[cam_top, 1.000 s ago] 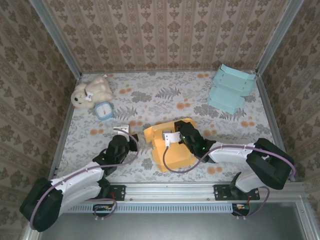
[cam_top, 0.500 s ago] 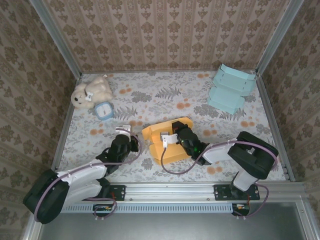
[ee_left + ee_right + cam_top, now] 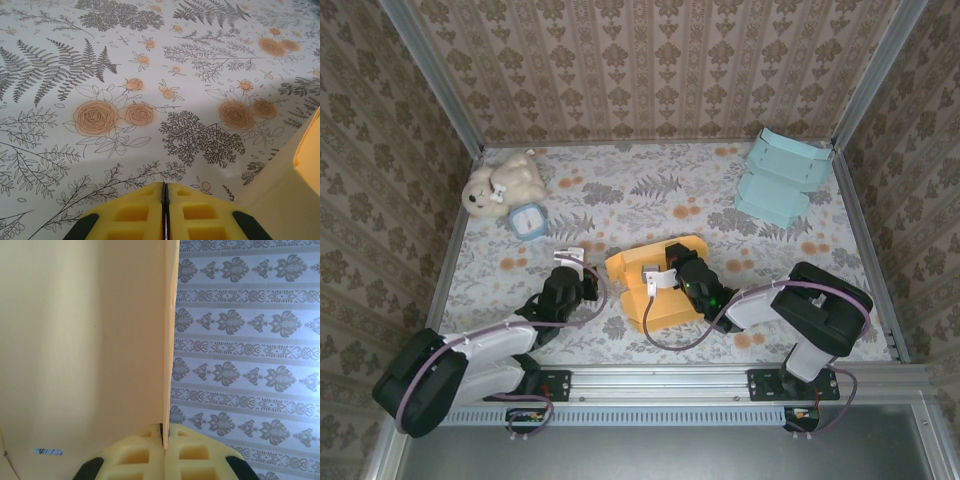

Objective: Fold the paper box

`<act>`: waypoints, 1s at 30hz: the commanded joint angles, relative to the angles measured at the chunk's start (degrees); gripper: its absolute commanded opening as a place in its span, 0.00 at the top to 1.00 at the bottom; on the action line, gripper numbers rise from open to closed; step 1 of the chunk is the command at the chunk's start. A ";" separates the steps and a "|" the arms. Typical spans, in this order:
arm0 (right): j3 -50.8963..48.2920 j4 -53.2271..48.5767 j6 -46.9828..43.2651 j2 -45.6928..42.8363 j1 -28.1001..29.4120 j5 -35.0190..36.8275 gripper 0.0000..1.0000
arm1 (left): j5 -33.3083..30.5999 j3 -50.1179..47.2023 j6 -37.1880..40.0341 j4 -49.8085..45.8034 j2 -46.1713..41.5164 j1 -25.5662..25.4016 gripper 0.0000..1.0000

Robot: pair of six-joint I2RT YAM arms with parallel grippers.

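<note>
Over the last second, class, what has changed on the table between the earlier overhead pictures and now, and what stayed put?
The right gripper, shut on a wall of the yellow paper box, pulled it slightly left as its elbow swung inward. The left gripper, shut and empty, edged right toward the box. The teddy bear and the light blue boxes stayed where they were.

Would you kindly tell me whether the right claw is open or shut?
The right claw is shut on the paper box: its fingers pinch the panel's thin edge.
</note>
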 commanded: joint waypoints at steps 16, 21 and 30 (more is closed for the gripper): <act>-0.26 -2.86 0.55 -0.70 0.29 0.31 1.00 | 14.28 -2.14 5.47 14.30 5.87 0.35 0.81; -0.26 -2.95 0.58 -0.81 0.34 0.37 1.00 | 15.52 -2.37 5.33 14.46 6.16 -0.03 0.81; -0.25 -3.37 0.67 -1.13 0.35 0.37 1.00 | 5.75 -2.24 -0.35 2.99 -0.47 -0.68 0.81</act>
